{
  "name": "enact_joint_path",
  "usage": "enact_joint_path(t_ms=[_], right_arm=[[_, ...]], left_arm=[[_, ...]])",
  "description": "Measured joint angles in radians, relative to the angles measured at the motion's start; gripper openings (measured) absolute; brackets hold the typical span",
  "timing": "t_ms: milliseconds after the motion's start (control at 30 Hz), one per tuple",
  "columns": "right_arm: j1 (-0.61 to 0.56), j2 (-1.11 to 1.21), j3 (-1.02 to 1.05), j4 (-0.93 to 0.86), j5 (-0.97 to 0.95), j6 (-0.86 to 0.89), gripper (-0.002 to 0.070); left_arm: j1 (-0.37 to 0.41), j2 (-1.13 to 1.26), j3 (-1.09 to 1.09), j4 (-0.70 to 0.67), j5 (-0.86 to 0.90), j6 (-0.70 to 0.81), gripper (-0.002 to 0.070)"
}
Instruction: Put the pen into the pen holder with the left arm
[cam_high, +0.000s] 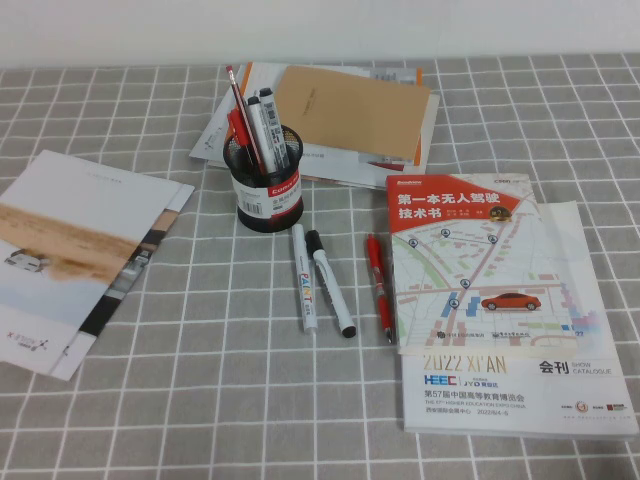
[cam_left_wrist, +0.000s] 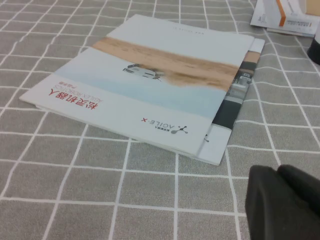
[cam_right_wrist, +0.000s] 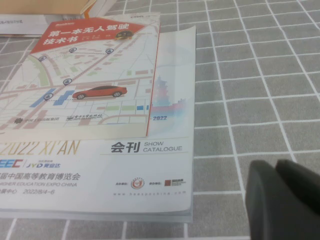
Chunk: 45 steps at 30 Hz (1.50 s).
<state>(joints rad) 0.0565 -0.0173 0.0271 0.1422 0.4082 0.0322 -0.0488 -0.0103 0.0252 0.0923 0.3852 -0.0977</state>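
The pen (cam_high: 303, 277), thick and all white with coloured lettering, lies on the checked cloth just in front of the pen holder (cam_high: 267, 190). The holder is a black mesh cup with a red-and-white band and has several pens standing in it. Only a bit of my right arm shows in the high view. My left gripper (cam_left_wrist: 277, 170) is shut and empty, low over the cloth beside a white brochure (cam_left_wrist: 150, 85), well left of the pen. My right gripper (cam_right_wrist: 275, 165) is shut and empty, over the cloth next to the catalogue (cam_right_wrist: 100, 165).
A white marker with black cap (cam_high: 330, 283) lies right beside the pen, and a slim red pen (cam_high: 378, 285) lies further right. The catalogue (cam_high: 500, 330) is on the right, the brochure (cam_high: 70, 250) on the left, and papers with a brown envelope (cam_high: 350, 110) behind the holder.
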Motion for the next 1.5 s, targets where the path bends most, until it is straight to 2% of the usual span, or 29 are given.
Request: enact_joint_path(t_ms=[500, 900, 1367, 1500], right_arm=[[0.0, 0.0, 0.0, 0.0, 0.0, 0.0, -0.0013], [0.0, 0.0, 0.0, 0.0, 0.0, 0.0, -0.0013], [0.0, 0.0, 0.0, 0.0, 0.0, 0.0, -0.0013], [0.0, 0.0, 0.0, 0.0, 0.0, 0.0, -0.0013]], left_arm=[[0.0, 0.0, 0.0, 0.0, -0.117, -0.015, -0.0002], [0.0, 0.0, 0.0, -0.114, -0.208, -0.375, -0.0002], [0.0, 0.0, 0.0, -0.116, -0.215, -0.427, -0.0002], [0.0, 0.034, -0.083, -0.116, -0.118, -0.431, -0.0002]])
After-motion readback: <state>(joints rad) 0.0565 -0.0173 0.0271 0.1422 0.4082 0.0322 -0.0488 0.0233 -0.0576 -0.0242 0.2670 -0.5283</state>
